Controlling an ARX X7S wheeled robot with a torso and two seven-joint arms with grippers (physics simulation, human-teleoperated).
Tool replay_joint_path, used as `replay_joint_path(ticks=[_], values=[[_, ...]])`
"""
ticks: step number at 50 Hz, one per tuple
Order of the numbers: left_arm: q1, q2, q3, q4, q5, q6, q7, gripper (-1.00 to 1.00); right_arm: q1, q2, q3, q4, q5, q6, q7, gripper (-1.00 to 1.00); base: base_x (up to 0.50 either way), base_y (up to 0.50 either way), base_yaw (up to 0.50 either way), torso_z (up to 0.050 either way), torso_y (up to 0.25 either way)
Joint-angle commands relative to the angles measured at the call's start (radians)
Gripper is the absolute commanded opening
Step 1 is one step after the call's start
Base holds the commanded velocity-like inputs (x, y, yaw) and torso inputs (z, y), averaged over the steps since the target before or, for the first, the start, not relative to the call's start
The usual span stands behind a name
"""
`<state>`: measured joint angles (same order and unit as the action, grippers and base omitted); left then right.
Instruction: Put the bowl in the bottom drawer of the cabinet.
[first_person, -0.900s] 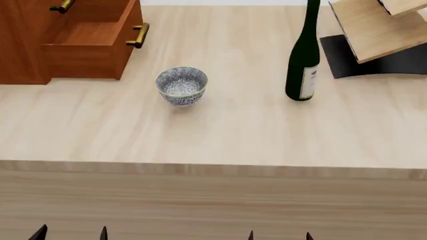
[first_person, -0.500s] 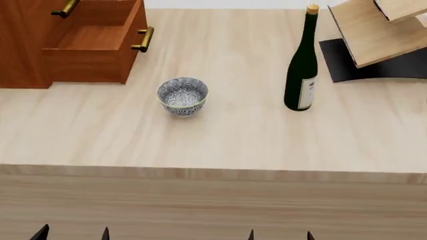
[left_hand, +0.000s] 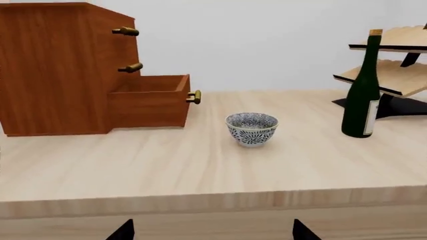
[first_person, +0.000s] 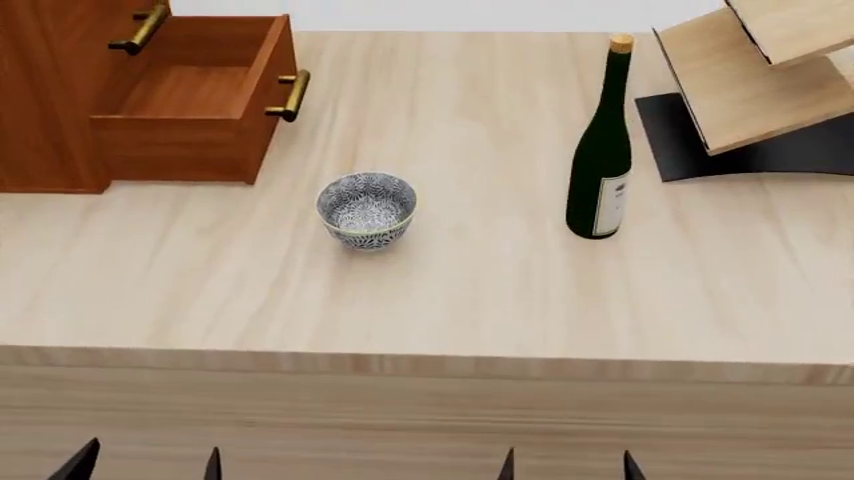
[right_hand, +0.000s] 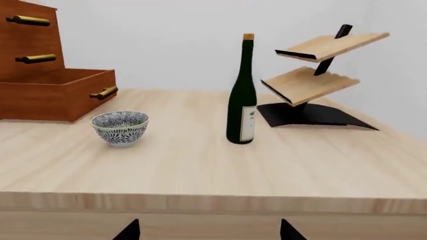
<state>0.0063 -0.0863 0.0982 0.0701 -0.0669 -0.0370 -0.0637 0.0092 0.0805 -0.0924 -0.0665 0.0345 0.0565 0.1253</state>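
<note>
The blue-and-white patterned bowl (first_person: 367, 209) (left_hand: 251, 128) (right_hand: 121, 127) stands upright on the pale wooden table (first_person: 441, 290), a little in front of the cabinet (first_person: 54, 90) (left_hand: 57, 65). The bottom drawer (first_person: 194, 100) (left_hand: 150, 100) (right_hand: 57, 95) is pulled out and looks empty inside, its brass handle (first_person: 288, 95) facing the table's middle. My left gripper (first_person: 147, 465) (left_hand: 210, 231) and right gripper (first_person: 567, 465) (right_hand: 208, 231) are both open, low in front of the table's near edge, well short of the bowl. Only their dark fingertips show.
A dark green wine bottle (first_person: 601, 150) (right_hand: 242, 92) stands upright to the right of the bowl. Behind it at the far right is a pale wooden rack (first_person: 761, 70) (right_hand: 313, 75) on a black base. Two upper drawers with brass handles (left_hand: 127, 32) are closed.
The head view has shifted, so the bowl, bottle and cabinet sit lower in the picture than before. The objects themselves have not moved and both grippers keep the same spread.
</note>
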Motion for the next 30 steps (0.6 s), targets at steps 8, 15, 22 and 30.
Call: replay_joint_path(ticks=[8,15,22,30], values=[[0.007,-0.030,0.008,0.043,-0.025,-0.026,-0.030,1.00,-0.013,0.031,-0.040,-0.036,-0.032,0.010,0.050,1.00,0.00,0.06,0.00,0.050,0.000],[0.014,-0.040,0.012,0.069,-0.032,-0.030,-0.038,1.00,-0.018,0.037,-0.055,-0.073,-0.066,0.034,0.084,1.00,0.00,0.50,0.00,0.050,0.000],[0.010,-0.045,0.017,0.070,-0.039,-0.027,-0.044,1.00,-0.013,0.043,-0.069,-0.088,-0.056,0.044,0.080,1.00,0.00,0.50,0.00,0.050,0.000],[0.004,-0.058,0.027,0.096,-0.039,-0.050,-0.051,1.00,-0.008,0.049,-0.079,-0.130,-0.042,0.094,0.077,1.00,0.00,0.50,0.00,0.050,0.000]])
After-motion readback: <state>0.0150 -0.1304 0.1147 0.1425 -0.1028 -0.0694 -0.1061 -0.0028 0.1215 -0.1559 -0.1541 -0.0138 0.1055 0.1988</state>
